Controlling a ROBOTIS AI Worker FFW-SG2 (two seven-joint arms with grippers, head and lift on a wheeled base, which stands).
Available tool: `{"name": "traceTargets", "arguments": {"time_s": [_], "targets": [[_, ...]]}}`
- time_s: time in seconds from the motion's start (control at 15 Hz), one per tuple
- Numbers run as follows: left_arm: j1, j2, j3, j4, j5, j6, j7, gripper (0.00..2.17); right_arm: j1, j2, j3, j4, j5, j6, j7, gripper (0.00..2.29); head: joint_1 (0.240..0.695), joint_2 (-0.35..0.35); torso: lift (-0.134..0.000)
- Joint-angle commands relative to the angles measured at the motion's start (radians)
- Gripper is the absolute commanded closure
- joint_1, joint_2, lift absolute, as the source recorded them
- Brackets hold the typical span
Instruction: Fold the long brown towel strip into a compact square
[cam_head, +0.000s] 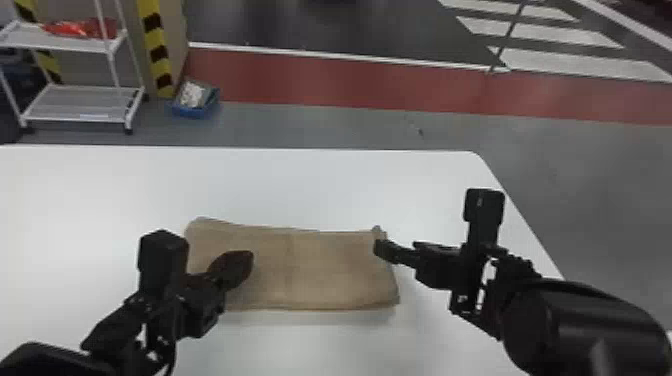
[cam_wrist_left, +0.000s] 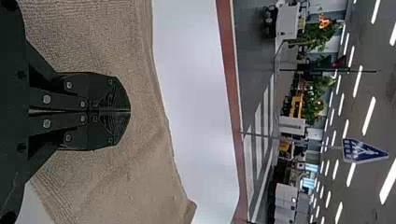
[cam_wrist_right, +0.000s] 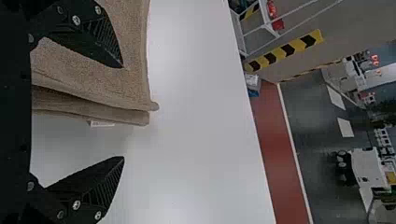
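Observation:
The brown towel (cam_head: 320, 270) lies on the white table as a folded rectangle, its long side running left to right. Above its left part is my left gripper (cam_head: 245, 265); in the left wrist view the left gripper (cam_wrist_left: 130, 112) has its fingers together, with the towel (cam_wrist_left: 140, 172) behind them. My right gripper (cam_head: 385, 250) is at the towel's right end. In the right wrist view the right gripper (cam_wrist_right: 123, 112) stands open, one finger over the top of the towel (cam_wrist_right: 93, 70) and the other out past its layered edge. A small white tag (cam_wrist_right: 102, 124) sticks out below the layers.
The white table (cam_head: 300, 190) extends around the towel, with its right edge beyond my right arm. On the floor behind stand a white wire shelf (cam_head: 80, 105) and a blue box (cam_head: 196, 102).

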Motion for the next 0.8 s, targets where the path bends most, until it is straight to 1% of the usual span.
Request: {"name": "traceTargets", "arguments": {"time_s": [0.0, 0.13, 0.2, 0.4, 0.73], "targets": [[0.001, 0.005, 0.004, 0.005, 0.000, -0.010, 0.000, 1.83, -0.045, 0.001, 0.017, 0.030, 0.011, 0.053, -0.005, 0.21, 0.695, -0.171, -0.124], [-0.001, 0.005, 0.004, 0.018, -0.006, -0.022, 0.000, 1.83, -0.071, 0.001, 0.017, 0.050, 0.014, 0.112, -0.016, 0.21, 0.695, -0.155, -0.124], [-0.002, 0.000, 0.002, 0.022, -0.026, -0.022, 0.002, 1.83, -0.081, 0.001, 0.025, 0.050, 0.016, 0.145, -0.017, 0.21, 0.695, -0.153, -0.124], [-0.007, -0.003, -0.001, 0.039, -0.057, -0.028, 0.011, 1.83, -0.101, 0.001, 0.036, 0.057, 0.021, 0.185, -0.025, 0.21, 0.695, -0.145, -0.124], [-0.010, -0.002, 0.002, 0.045, -0.069, -0.028, 0.015, 1.83, -0.131, 0.001, 0.054, 0.108, 0.027, 0.228, -0.025, 0.22, 0.695, -0.129, -0.124]]}}
